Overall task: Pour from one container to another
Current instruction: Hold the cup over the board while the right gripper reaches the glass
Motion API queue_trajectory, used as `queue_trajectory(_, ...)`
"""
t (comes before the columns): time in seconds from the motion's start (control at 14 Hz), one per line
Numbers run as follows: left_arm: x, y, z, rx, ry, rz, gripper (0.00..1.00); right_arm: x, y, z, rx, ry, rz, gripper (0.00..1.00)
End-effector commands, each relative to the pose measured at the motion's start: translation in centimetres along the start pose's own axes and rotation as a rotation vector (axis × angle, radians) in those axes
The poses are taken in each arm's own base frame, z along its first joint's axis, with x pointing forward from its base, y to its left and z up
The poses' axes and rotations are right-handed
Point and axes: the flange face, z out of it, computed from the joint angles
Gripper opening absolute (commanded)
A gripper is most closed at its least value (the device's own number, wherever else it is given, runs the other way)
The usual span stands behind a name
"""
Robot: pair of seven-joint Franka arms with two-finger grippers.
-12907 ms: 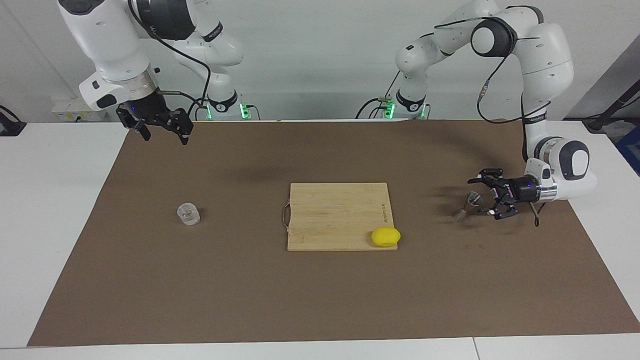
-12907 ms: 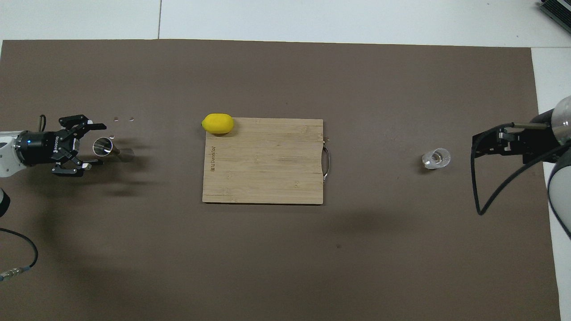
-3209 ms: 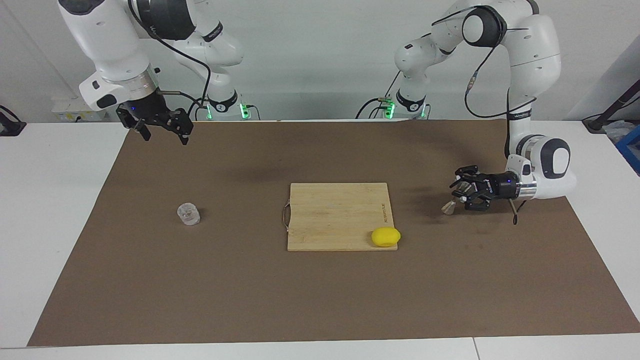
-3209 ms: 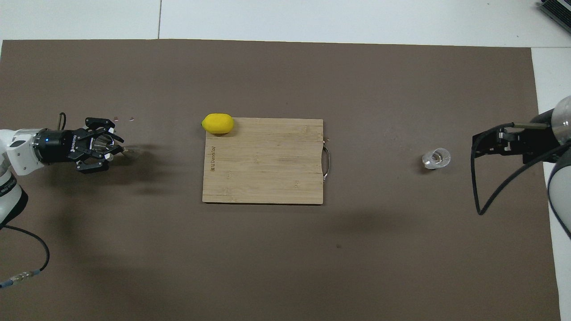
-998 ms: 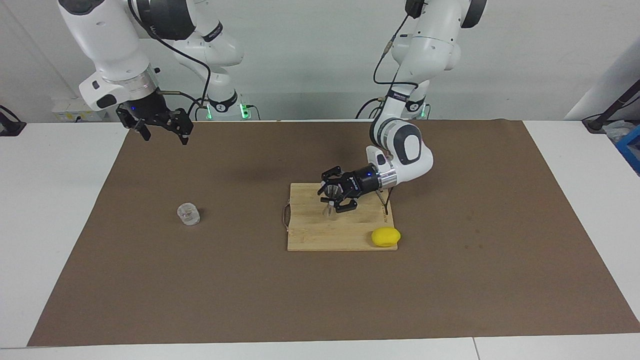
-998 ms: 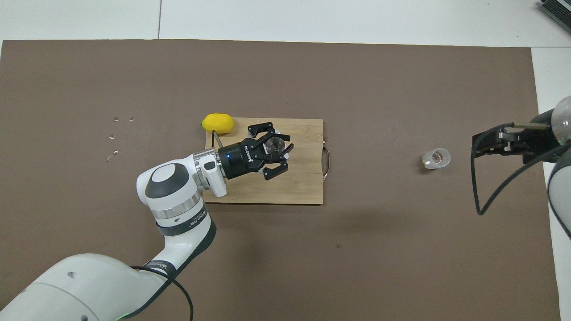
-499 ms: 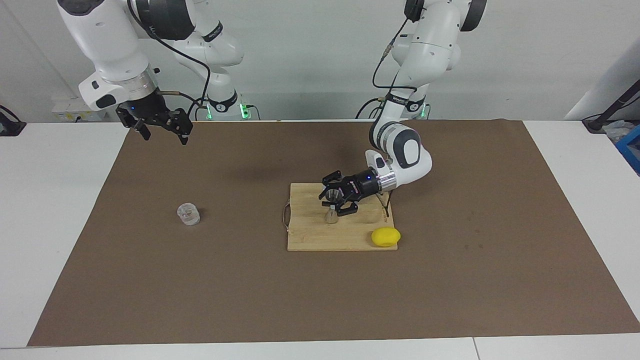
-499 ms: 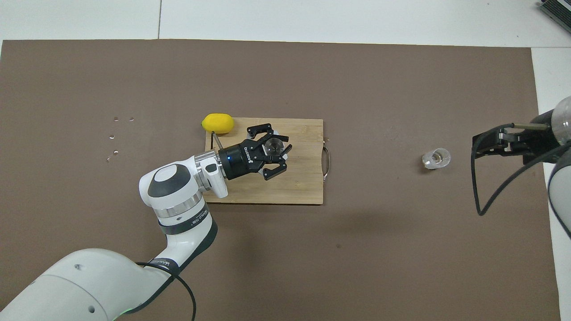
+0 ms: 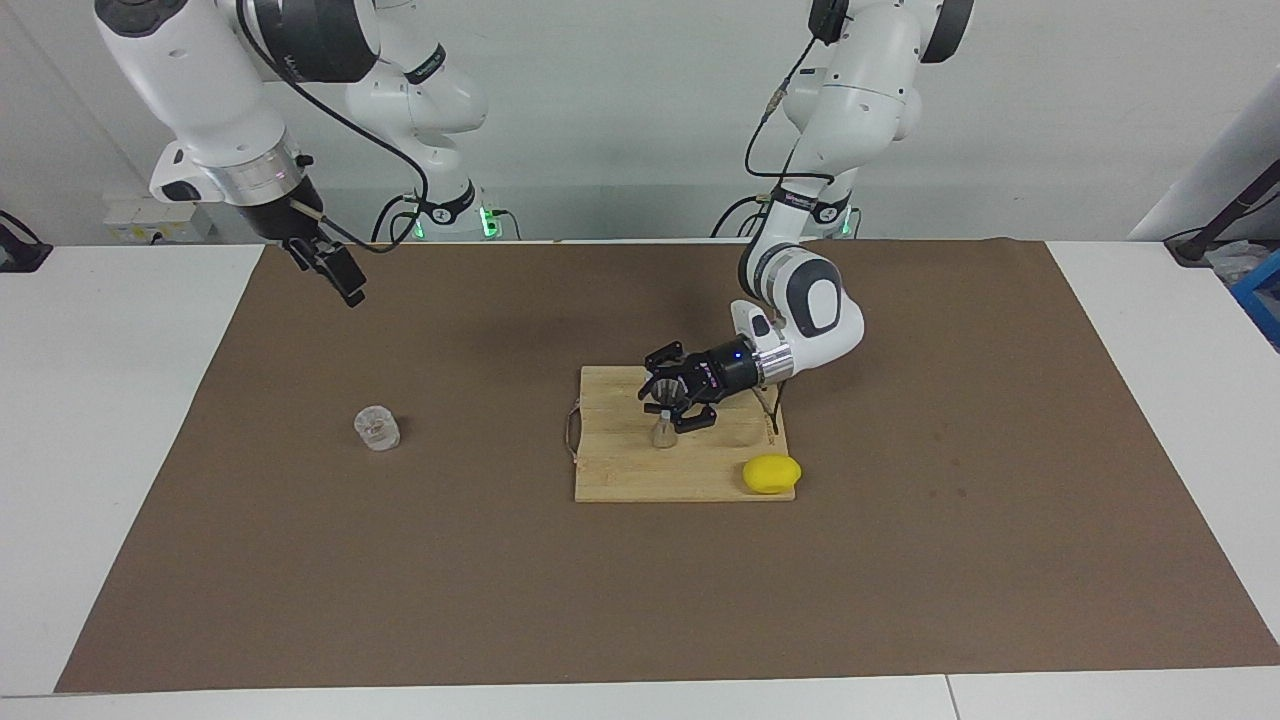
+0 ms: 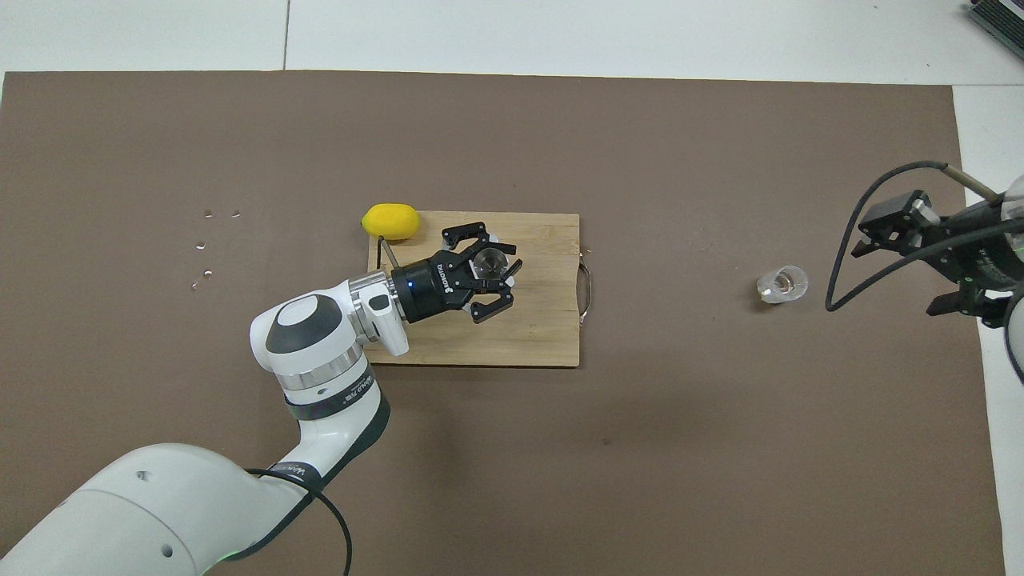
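Jigger (image 9: 662, 428): silver metal, hourglass-shaped, upright on the board, clamped by the left gripper (image 9: 668, 399).
Cup (image 9: 377, 428): clear frosted glass, short cylinder, on brown mat toward right arm's end.
Right gripper (image 9: 338, 274): spread wide, holding nothing.
Board (image 9: 640, 470): pale wood, rectangular.

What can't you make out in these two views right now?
- Whether the small clear glass cup holds anything: too small in both views.
- Whether the silver hourglass metal jigger touches the wooden cutting board: the left gripper hides its base overhead, and the facing view leaves it unclear.
- Right gripper: partly cut off at the overhead view's edge.
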Motion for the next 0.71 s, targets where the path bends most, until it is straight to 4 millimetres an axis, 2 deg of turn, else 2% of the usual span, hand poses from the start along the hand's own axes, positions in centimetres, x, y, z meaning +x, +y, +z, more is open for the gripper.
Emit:
queue_trajectory(0.0,-0.3,0.2,-0.1,0.025,-0.005,0.018,0.00,2.0,1.7,3.0,0.037,-0.062,0.216,1.00)
queue_trajectory(0.14,-0.3,0.1,-0.1,0.027,-0.006,0.019,0.00,3.9,3.3,5.2,0.080,-0.105,0.304,1.00)
queue_trajectory(0.29,-0.3,0.1,-0.1,0.029,-0.006,0.019,0.00,5.0,4.1,7.9,0.098,-0.125,0.360,1.00)
queue_trajectory(0.5,-0.4,0.0,-0.2,0.035,-0.016,0.018,0.00,9.7,6.9,12.8,0.123,-0.250,0.484,1.00)
queue_trajectory(0.57,-0.4,-0.1,-0.3,0.037,-0.016,0.019,0.06,10.8,7.4,14.3,0.127,-0.265,0.488,1.00)
queue_trajectory(0.64,-0.2,-0.3,-0.3,0.041,-0.015,0.022,0.17,11.7,7.5,15.5,0.136,-0.269,0.495,1.00)
